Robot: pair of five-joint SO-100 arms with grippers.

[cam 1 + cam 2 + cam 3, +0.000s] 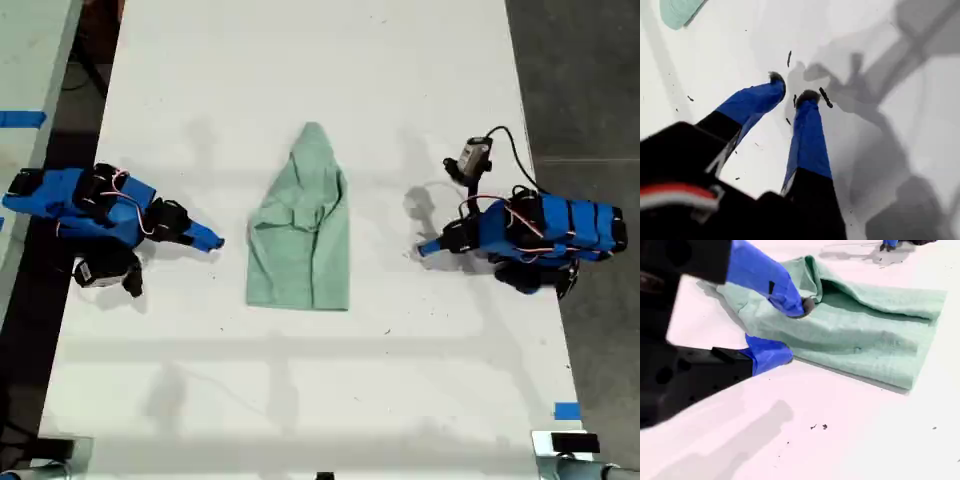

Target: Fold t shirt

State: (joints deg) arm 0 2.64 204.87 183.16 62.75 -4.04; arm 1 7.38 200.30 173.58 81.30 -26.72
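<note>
At the exterior view's left, my second gripper (207,240) sits low on the white table (300,400), pointed at the t shirt (300,235), likely staged for an edge grab. Its jaws are partly open with nothing between them, tips just beside the cloth; I cannot tell if they touch it. The shirt lies mid-table, bunched, narrow end toward the exterior view's top, fold looking unfinished. At the exterior view's right, my first gripper (428,247) faces the shirt from farther off, jaws slightly apart, empty over bare table.
</note>
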